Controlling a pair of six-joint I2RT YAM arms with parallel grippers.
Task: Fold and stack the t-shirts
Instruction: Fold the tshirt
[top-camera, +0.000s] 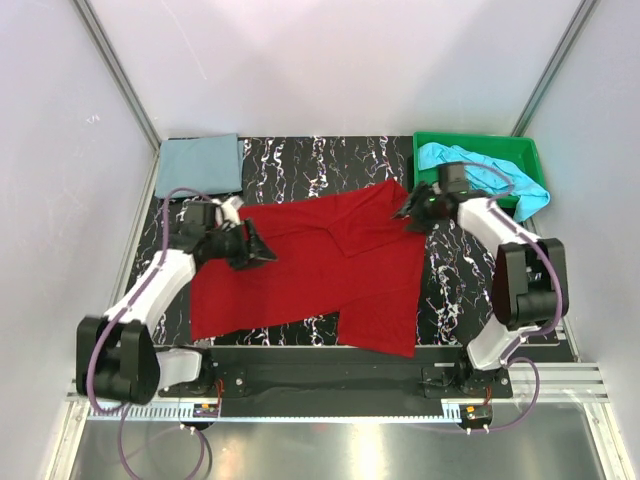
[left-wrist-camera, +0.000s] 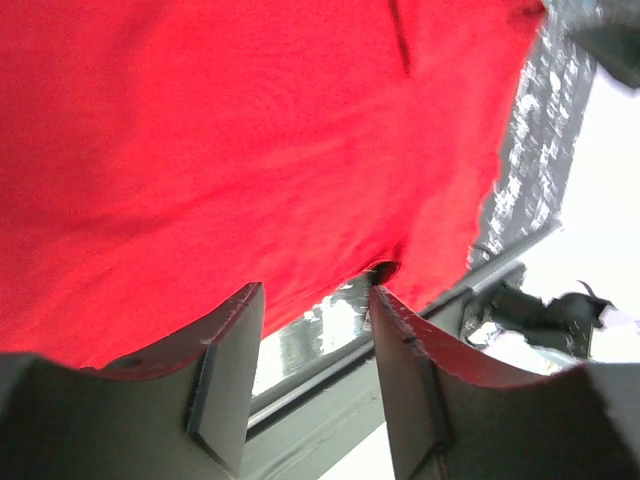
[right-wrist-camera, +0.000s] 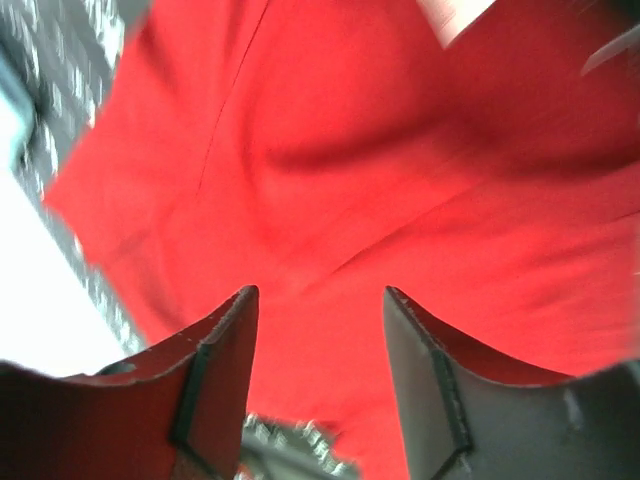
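The deep red t-shirt (top-camera: 320, 265) lies spread on the black marbled table, with a fold across its upper right. It fills the left wrist view (left-wrist-camera: 250, 150) and the right wrist view (right-wrist-camera: 380, 170). My left gripper (top-camera: 262, 248) is open at the shirt's upper left edge. My right gripper (top-camera: 408, 213) is open at the shirt's upper right corner. Both hold nothing. The grey-blue t-shirt (top-camera: 200, 163) lies folded at the back left. The light turquoise t-shirt (top-camera: 480, 172) lies bunched in the green tray (top-camera: 525, 152).
The green tray stands at the back right corner. White walls with metal posts enclose the table (top-camera: 320, 165) on three sides. The black base rail (top-camera: 320, 375) runs along the near edge.
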